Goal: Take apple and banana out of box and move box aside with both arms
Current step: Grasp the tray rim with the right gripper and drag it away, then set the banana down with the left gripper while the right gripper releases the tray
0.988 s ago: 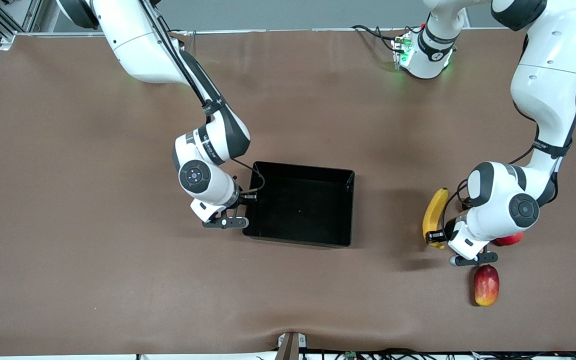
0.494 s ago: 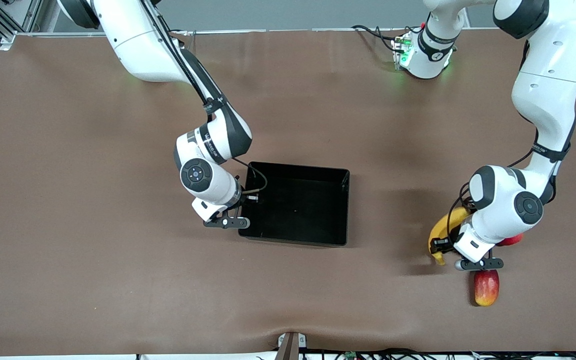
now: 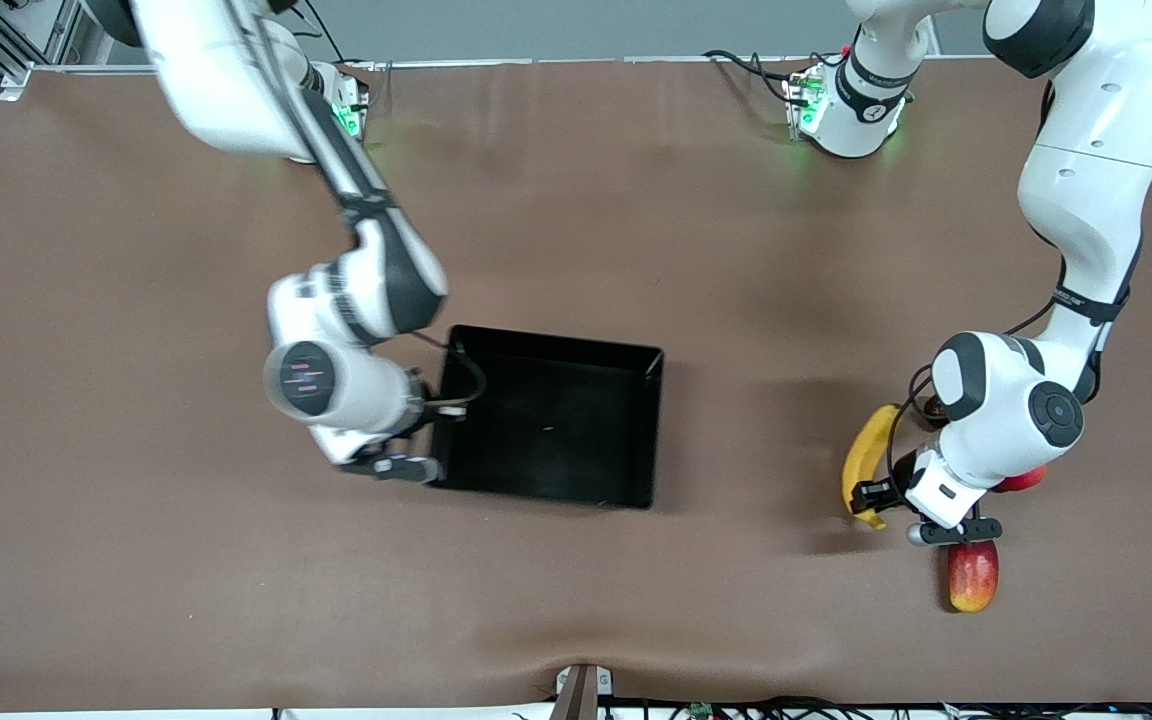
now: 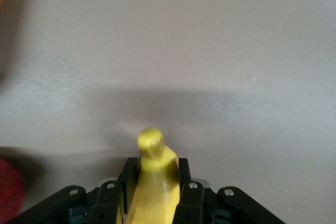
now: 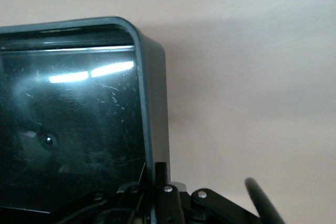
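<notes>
The black box (image 3: 556,345) is held up mid-table with nothing in it. My right gripper (image 3: 430,440) is shut on the box's side wall at the right arm's end. In the right wrist view the wall (image 5: 157,103) runs straight into the pinched jaws of the right gripper (image 5: 157,174). My left gripper (image 3: 874,495) is shut on the yellow banana (image 3: 866,455) near one end, at the left arm's end of the table. In the left wrist view the banana (image 4: 153,177) sticks out between the fingers of the left gripper (image 4: 155,169) and its tip throws a shadow on the table.
A red-and-yellow mango (image 3: 973,575) lies on the table by the left gripper. A plain pinkish-red fruit (image 3: 1021,480) peeks out from under the left arm's wrist, farther from the front camera than the mango. Brown mat covers the table.
The right gripper shut on the box wall and lifted the box toward the right arm's end. The left gripper swung the banana round and back while holding it.
</notes>
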`<state>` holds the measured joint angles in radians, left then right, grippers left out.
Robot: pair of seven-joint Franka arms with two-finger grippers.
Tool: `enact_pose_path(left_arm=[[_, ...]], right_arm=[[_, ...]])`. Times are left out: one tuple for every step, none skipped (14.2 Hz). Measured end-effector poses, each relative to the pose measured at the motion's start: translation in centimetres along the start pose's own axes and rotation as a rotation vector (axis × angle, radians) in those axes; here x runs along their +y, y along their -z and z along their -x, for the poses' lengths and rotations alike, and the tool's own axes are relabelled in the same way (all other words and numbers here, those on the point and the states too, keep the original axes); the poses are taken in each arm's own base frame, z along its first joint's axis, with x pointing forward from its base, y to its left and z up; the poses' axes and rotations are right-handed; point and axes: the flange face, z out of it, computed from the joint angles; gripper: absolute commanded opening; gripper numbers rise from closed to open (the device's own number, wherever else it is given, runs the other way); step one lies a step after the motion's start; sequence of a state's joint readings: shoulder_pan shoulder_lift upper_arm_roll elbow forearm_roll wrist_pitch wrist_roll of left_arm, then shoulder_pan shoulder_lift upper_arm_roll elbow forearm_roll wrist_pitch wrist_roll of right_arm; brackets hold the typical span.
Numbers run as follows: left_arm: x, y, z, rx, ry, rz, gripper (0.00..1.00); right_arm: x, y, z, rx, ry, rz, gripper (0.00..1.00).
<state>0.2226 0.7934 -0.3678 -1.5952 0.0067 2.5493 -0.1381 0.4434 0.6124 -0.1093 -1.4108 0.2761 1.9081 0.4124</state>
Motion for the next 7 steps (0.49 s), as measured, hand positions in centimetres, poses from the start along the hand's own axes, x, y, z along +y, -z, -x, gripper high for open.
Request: enact_pose_path(left_arm=[[0.9,0.2,-0.1,0.003,0.015,0.028,0.0],[1.7,0.4,-0.2,0.004,0.025,0.048,0.0],[2.0,0.4,-0.2,0.005,0.029,0.057,0.0],[2.0,0.5,-0.2,0.005,0.03,0.058,0.0],[1.9,0.5,-0.3,0.005,0.032,0.058,0.0],[1.7,0.5,-0.3,0.006,0.032,0.056,0.0],[1.4,0.5,-0.3,0.006,0.024,0.056,0.0]], right_arm=[[2.5,2.8,-0.5,-0.008,-0.011,-0.007,0.0],[5.0,5.4,-0.8,-0.018,-0.011,-0.013,0.0],[7.9,7.7,-1.0,-0.03,-0.008,-0.02,0.0],[11.3,9.4,-1.4,-0.039,-0.018,-0.03,0.0],[15.0,10.5,-2.0,-0.04,-0.034,-0.039,0.0],[18.6,10.9,-2.7,-0.041,-0.054,-0.042,0.0],[21.9,10.9,-3.3,-0.04,-0.075,-0.026,0.0]])
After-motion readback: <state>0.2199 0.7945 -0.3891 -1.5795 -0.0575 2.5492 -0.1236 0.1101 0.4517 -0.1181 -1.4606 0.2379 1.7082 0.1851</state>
